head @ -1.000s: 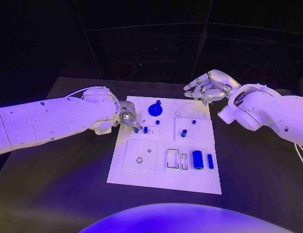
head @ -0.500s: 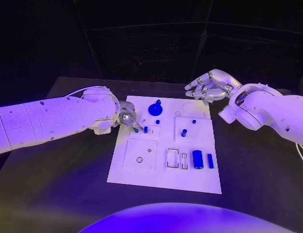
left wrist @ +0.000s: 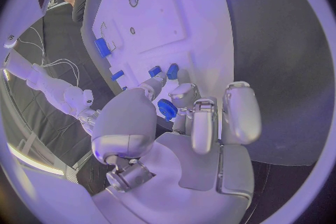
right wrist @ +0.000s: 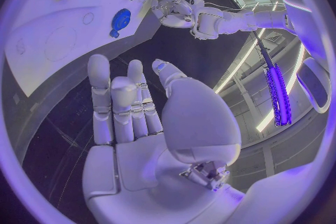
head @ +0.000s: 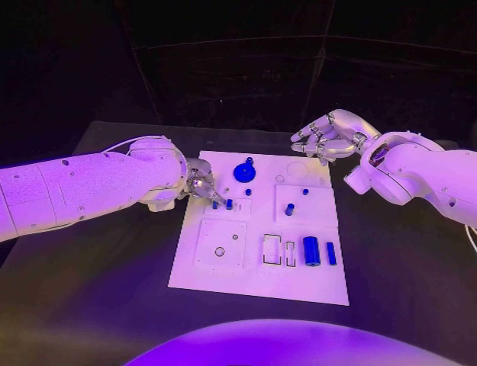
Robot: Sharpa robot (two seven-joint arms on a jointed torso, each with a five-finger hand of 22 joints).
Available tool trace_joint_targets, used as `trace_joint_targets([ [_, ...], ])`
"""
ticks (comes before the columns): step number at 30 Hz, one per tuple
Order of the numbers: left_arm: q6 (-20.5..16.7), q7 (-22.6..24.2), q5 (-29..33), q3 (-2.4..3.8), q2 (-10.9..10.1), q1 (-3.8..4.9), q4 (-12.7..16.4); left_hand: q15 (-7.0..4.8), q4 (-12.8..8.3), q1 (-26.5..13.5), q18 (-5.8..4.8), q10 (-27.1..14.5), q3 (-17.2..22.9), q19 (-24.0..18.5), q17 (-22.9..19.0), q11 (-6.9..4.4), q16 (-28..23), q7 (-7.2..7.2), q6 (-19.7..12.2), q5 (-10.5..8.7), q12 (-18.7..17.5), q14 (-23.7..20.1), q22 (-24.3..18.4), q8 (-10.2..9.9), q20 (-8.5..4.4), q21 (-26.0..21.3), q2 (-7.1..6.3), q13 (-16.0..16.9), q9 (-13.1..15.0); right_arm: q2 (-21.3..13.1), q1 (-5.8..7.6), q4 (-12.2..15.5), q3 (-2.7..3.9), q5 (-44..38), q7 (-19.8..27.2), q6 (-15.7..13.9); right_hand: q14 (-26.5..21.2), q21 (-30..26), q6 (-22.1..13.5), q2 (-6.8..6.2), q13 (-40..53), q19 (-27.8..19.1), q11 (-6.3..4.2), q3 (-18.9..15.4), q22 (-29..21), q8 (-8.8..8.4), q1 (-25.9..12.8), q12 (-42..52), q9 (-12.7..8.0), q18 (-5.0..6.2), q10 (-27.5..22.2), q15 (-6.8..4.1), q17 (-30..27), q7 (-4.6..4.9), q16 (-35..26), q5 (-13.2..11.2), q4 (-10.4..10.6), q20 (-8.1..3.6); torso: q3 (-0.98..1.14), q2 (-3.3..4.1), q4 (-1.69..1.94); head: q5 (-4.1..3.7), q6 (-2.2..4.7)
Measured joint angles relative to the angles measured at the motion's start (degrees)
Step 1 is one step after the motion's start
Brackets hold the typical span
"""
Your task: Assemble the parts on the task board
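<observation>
Left robot hand (head: 202, 186) pinches small blue part (left wrist: 167, 109) over flat white task board (head: 262, 229); right robot hand (head: 324, 137) empty, fingers apart.

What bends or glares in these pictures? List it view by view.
Head view: violet light washes the task board, background black. Left wrist view: fisheye curves the board's edges behind the left hand. Right wrist view: bright ceiling strips glare beside the right hand.

Head camera looks down from above; each wrist camera peers close past its palm; all share the task board (head: 262, 229).
</observation>
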Motion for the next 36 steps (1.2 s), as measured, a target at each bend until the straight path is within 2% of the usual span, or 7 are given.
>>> trace_joint_targets([
  [11, -3.3, 0.3, 1.7, 0.00, -1.4, -0.03, 0.8, 0.00, 2.1, 0.3, 0.00, -2.1, -6.7, -0.2, 0.0, 0.78, 0.0, 1.05, -2.2, 0.00, -2.2, 0.0, -1.1, -1.0, 0.25, -1.2, 0.30, -3.0, -0.6, 0.2, 0.00, -0.3, 0.00, 0.0, 0.0, 0.0, 0.0, -0.4, 0.0, 0.08, -0.1, 0.0, 0.00, 0.0, -0.8, 0.00, -0.5, 0.0, 0.0, 0.00, 0.0, 0.00, -0.7, 0.00, -0.7, 0.0, 0.3, 0.00, -0.01, 0.02, 0.00, -0.01, 0.08],
  [13, -4.3, 0.8, 2.6, 0.00, -2.0, -0.04, 1.2, 0.65, 2.3, 2.2, 0.21, -6.1, -8.1, -2.0, 0.0, 1.51, -1.0, 1.96, -4.7, 0.00, -6.4, 0.2, -4.8, -2.5, 0.71, -4.6, 0.57, -8.7, -1.6, 0.2, 0.00, -0.4, 0.00, 0.0, 0.0, 0.0, 0.0, -0.4, 0.0, 0.09, 0.0, 0.0, 0.00, 0.0, -0.8, 0.00, -0.5, 0.0, 0.0, 0.00, 0.0, 0.00, -0.7, 0.00, -0.7, 0.0, 0.3, 0.00, -0.03, 0.02, -0.01, -0.13, 0.09],
  [15, -5.7, 1.8, 4.0, 0.01, -2.6, -0.04, 1.4, 1.80, 2.4, 4.2, 2.42, -11.7, -9.1, -6.2, 0.0, 2.82, -5.2, 3.30, -7.3, 0.00, -11.6, 0.1, -13.2, -4.3, 1.54, -12.7, 0.99, -15.0, -2.9, 0.3, 0.00, -0.5, 0.00, 0.0, 0.0, 0.0, 0.0, -0.4, 0.0, 0.08, 0.0, 0.0, 0.00, 0.0, -0.8, 0.00, -0.5, 0.0, 0.0, 0.00, 0.0, 0.00, -0.7, 0.00, -0.7, 0.0, 0.3, 0.00, -0.03, 0.02, -0.01, -0.24, 0.09],
  [17, -7.1, 3.3, 5.7, 0.02, -3.0, -0.04, 1.4, 3.58, 2.1, 7.1, 4.62, -17.2, -9.8, -13.5, -9.0, 4.72, -15.8, 5.18, -10.4, 0.00, -15.6, -3.2, -25.8, -6.3, 2.86, -25.8, 1.48, -18.3, -4.6, 0.3, 0.00, -0.6, -0.01, 0.0, 0.0, 0.0, 0.0, -0.4, 0.0, 0.09, 0.0, 0.0, 0.00, 0.0, -0.8, 0.00, -0.5, 0.0, 0.0, 0.00, 0.0, 0.00, -0.7, 0.00, -0.7, 0.0, 0.3, 0.00, -0.03, 0.01, -0.01, -0.31, 0.11],
  [20, -9.5, 6.6, 8.8, 0.02, -3.2, -0.04, 1.4, 5.85, 1.7, 11.5, 4.91, -23.7, -10.5, -19.1, -29.0, 7.31, -34.6, 7.78, -13.2, 0.24, -20.4, -14.3, -33.4, -8.5, 5.17, -35.8, 2.24, -22.0, -7.3, 0.5, 0.00, -0.7, -0.01, 0.0, 0.0, 0.0, 0.0, -0.4, 0.0, 0.08, 0.0, 0.0, 0.00, 0.0, -0.8, 0.00, -0.5, 0.0, 0.0, 0.00, 0.0, 0.00, -0.7, 0.00, -0.7, 0.0, 0.3, 0.00, -0.02, 0.01, 0.00, -0.36, 0.23],
  [28, -15.4, 18.4, 13.8, 0.01, -1.7, -0.02, 0.4, 6.87, -4.1, 24.1, 4.92, -27.5, -4.5, -19.4, -35.7, 8.73, -40.3, 9.25, -12.2, 0.23, -25.8, -17.1, -38.3, -11.7, 6.76, -42.0, 3.61, -28.6, -12.9, 0.8, -0.02, -0.9, -0.01, 0.0, 0.0, 0.0, 0.0, -0.6, 0.0, 0.08, -0.1, 0.0, 0.00, -0.1, -0.8, 0.00, -0.5, 0.0, 0.0, 0.00, 0.0, 0.00, -0.7, 0.00, -0.9, 0.0, 0.5, 0.00, 0.02, 0.04, 0.00, -0.59, 0.70],
  [36, -19.4, 27.5, 6.9, 0.00, 1.2, -0.37, -1.2, 6.01, -11.1, 28.8, 5.80, -24.6, 3.7, -17.2, -37.5, 8.10, -39.4, 8.19, -4.3, 0.45, -33.7, -14.8, -36.8, -20.5, 5.34, -39.6, -2.13, -38.7, -22.5, 0.9, -0.03, -0.9, -0.02, 0.0, 0.0, 0.0, 0.0, -0.6, 0.0, 0.08, -0.1, 0.0, 0.00, -0.1, -0.8, 0.00, -0.5, 0.0, 0.0, 0.00, 0.0, 0.00, -0.7, 0.00, -0.9, 0.2, 0.5, 0.00, 0.02, 0.09, -0.05, -1.08, 1.11],
])
